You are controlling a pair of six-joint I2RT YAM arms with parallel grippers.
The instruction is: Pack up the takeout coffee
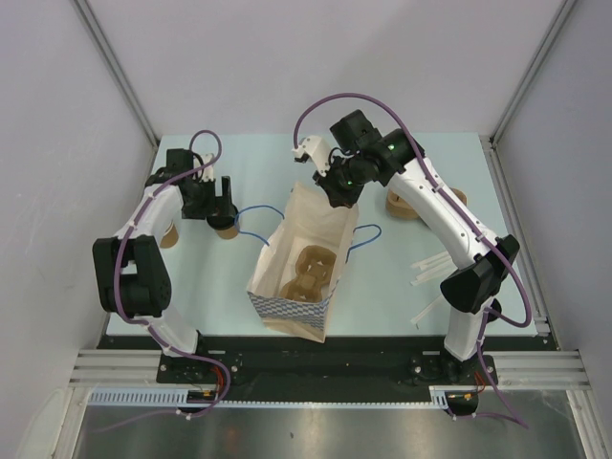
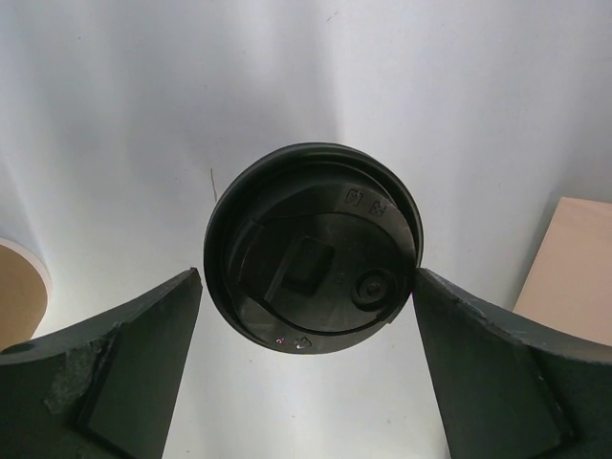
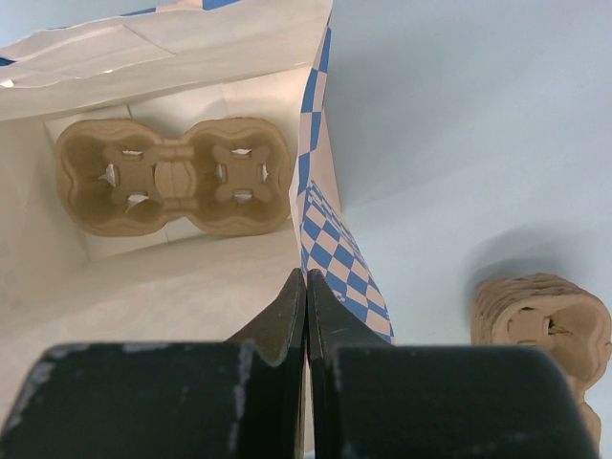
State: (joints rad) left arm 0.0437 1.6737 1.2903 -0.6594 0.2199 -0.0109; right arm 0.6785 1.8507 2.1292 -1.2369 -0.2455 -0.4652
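Takeout coffee (image 1: 226,228), a lidded brown cup, stands toward the table's (image 1: 258,158) left edge, near the paper bag (image 1: 287,308) and not yet packed: my left pincer (image 1: 222,203) hangs released over it, a finger (image 2: 124,373) either side of the black lid (image 2: 311,251), gripping nothing. My right pincer (image 1: 337,191) is clenched on the bag's far rim, above a cardboard carrier (image 3: 172,177) lying inside. Grasping, lifting and lowering the cup remain; its body is hidden beneath the lid, so I cannot tell how low my fingers reach.

The takeout coffee (image 2: 312,251) stands left of the paper bag (image 1: 287,308), which has a cup carrier (image 1: 308,273) inside.
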